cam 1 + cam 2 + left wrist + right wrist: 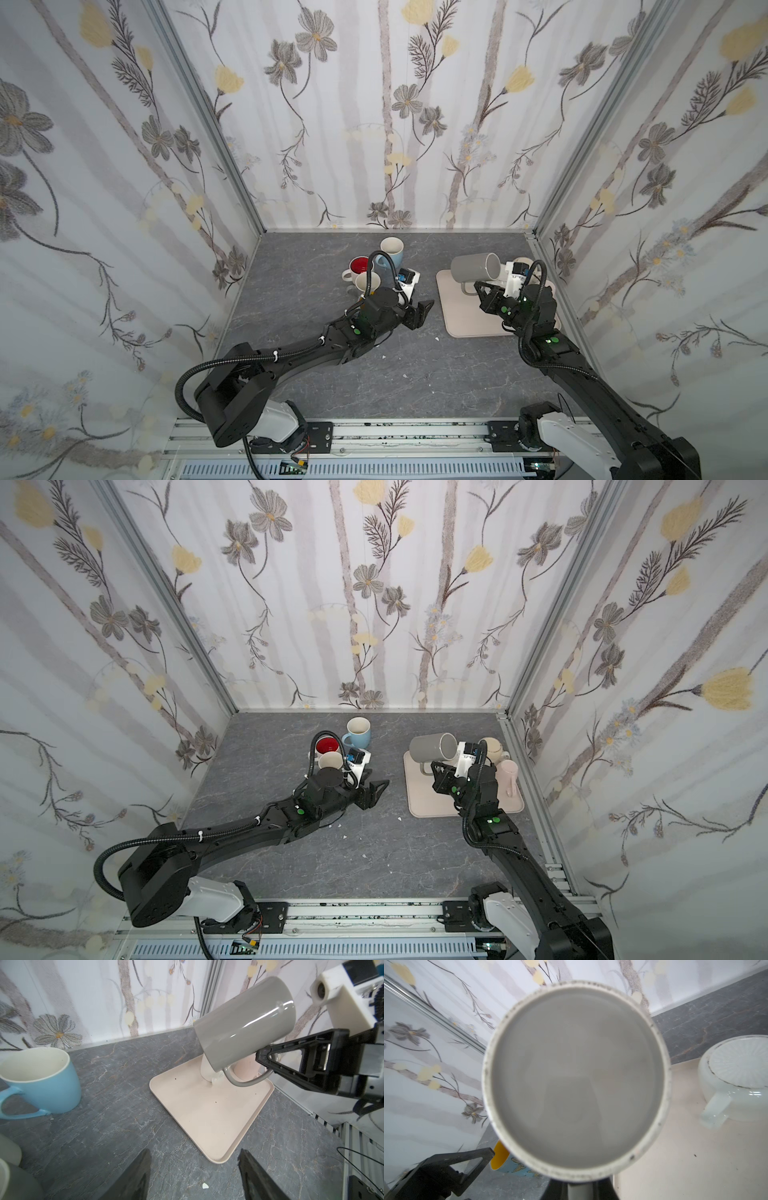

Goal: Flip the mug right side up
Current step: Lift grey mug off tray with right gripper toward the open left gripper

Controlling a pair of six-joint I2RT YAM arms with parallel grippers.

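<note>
Bright even light, soft shadows, glare on grey mug (245,1022), right-wrist close-up blurred

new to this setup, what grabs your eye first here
The grey mug stands out: tipped on its side in the air above the pink tray, gripped by its handle in the right end effector. Beyond the open left end effector, a blue mug and a red-lined mug stand upright on the dark table.
</note>
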